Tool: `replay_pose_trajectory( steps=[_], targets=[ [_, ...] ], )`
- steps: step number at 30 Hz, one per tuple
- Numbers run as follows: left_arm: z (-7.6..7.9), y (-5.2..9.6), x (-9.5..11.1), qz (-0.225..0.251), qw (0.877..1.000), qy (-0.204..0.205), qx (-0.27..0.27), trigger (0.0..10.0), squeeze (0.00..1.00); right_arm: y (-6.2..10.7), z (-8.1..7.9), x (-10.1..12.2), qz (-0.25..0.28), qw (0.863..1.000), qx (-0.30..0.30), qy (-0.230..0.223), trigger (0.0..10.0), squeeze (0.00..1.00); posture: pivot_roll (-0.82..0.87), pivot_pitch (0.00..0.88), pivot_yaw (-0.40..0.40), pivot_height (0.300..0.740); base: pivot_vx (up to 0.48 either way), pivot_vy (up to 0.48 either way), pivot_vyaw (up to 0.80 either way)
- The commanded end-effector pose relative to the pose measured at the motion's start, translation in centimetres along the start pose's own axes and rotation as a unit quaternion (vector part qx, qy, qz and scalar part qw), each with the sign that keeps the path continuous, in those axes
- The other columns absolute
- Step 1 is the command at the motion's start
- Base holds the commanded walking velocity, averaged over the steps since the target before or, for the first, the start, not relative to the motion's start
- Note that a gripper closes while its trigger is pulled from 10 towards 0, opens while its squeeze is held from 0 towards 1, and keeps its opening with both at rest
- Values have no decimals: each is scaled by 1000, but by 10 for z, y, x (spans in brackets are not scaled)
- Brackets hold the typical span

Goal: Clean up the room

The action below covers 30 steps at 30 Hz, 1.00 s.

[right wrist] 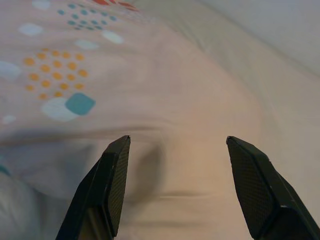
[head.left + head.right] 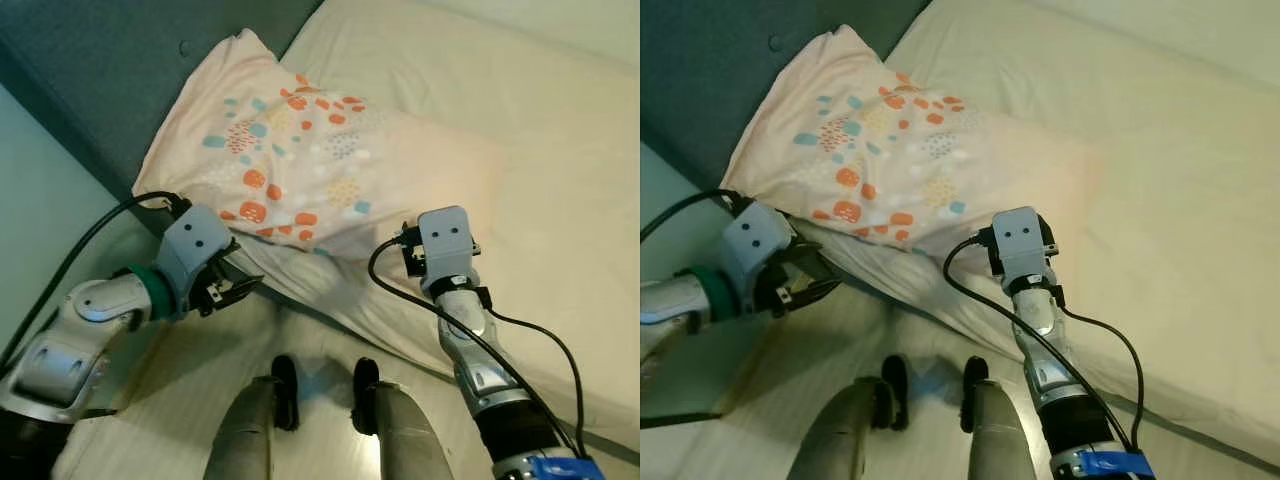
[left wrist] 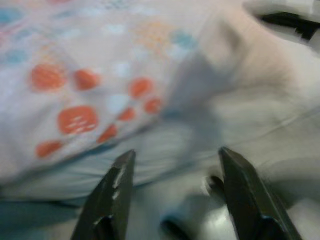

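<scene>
A pale pink pillow (image 2: pixel 300 160) with orange, teal and yellow spots lies at the head of the bed, one corner against the headboard. My left gripper (image 2: pixel 240 285) is open at the pillow's near left edge, its fingers (image 3: pixel 112 192) apart just short of the spotted cover (image 3: pixel 75 95). My right gripper (image 1: pixel 177 145) is open too. It hovers over the pillow's plain near right part (image 1: pixel 190 100), with nothing between its fingers. The right wrist (image 2: pixel 445 240) stands at the pillow's near right corner.
The cream mattress (image 2: pixel 530 130) stretches away to the right. A dark grey-blue headboard (image 2: pixel 90 70) runs along the left, with a pale wall (image 2: pixel 30 190) beside it. My two legs and dark feet (image 2: pixel 285 390) stand on the light floor at the bed's edge.
</scene>
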State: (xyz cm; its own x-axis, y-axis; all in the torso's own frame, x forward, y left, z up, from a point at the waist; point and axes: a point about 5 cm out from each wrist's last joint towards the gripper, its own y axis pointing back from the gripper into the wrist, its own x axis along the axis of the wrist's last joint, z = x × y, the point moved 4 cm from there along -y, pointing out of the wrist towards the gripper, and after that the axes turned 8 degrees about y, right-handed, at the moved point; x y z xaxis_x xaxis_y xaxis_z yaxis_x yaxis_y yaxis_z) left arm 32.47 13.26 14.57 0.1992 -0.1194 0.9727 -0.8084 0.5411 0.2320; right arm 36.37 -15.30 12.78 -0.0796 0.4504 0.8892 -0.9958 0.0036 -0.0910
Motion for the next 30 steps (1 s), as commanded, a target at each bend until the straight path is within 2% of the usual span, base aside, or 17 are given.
replay_pose_trajectory(
  steps=[1,4,5,7,9,10,13,14,16,17,18,19,22,23,29,30],
  targets=[
    [-2,-11,-40,-62,995,64,50,10000,0,4,-8,-6,-4,1000,19,0,10000,0,-51,265,62,740,0,0,0],
    [-2,-11,-40,-62,995,64,50,10000,0,4,-8,-6,-4,1000,19,0,10000,0,-51,265,62,740,0,0,0],
    [1,-18,-49,-71,991,88,66,10000,0,4,-9,-4,-1,1000,23,0,10000,0,-51,265,62,740,0,0,0],
    [4,-38,-49,-58,990,94,93,10000,0,7,-14,-3,-5,997,28,-72,10000,0,-85,246,48,740,0,0,0],
    [4,-38,-49,-58,990,94,93,10000,0,7,-14,-3,-5,997,28,-72,10000,0,-85,246,48,740,0,0,0],
    [2,-44,-42,-39,989,86,111,10000,0,9,-14,-3,-6,994,27,-102,10000,0,-85,245,48,740,0,0,0],
    [2,-44,-42,-39,989,86,111,10000,0,9,-14,-3,-6,994,27,-102,10000,0,-85,245,48,740,0,0,0],
    [-3,-46,-29,-9,988,78,132,10000,0,11,-15,-1,-3,992,26,-126,10000,0,-86,247,52,740,0,0,0],
    [-3,-46,-29,-9,988,78,132,10000,0,11,-15,-1,-3,992,26,-126,10000,0,-86,247,52,740,0,0,0],
    [-8,-45,-18,13,987,71,145,10000,0,12,-15,0,0,990,23,-138,10000,0,-85,247,53,740,0,0,0],
    [-8,-45,-18,13,987,71,145,10000,0,12,-15,0,0,990,23,-138,10000,0,-85,247,53,740,0,0,0],
    [-18,-44,8,58,982,50,172,10000,0,12,-17,4,4,987,21,-157,10000,0,-80,249,59,740,0,0,0],
    [-18,-44,8,58,982,50,172,10000,0,12,-17,4,4,987,21,-157,10000,0,-80,249,59,740,0,0,0],
    [-22,-45,23,80,977,40,192,10000,0,12,-19,5,5,986,21,-162,10000,0,-77,250,61,740,0,0,0],
    [-22,-45,32,98,974,46,197,10000,0,11,-20,5,4,986,22,-164,10000,0,-77,251,61,740,0,0,0],
    [-21,-45,38,114,973,50,193,10000,0,11,-20,4,3,986,22,-166,10000,0,-75,251,62,740,0,0,0]
  ],
)
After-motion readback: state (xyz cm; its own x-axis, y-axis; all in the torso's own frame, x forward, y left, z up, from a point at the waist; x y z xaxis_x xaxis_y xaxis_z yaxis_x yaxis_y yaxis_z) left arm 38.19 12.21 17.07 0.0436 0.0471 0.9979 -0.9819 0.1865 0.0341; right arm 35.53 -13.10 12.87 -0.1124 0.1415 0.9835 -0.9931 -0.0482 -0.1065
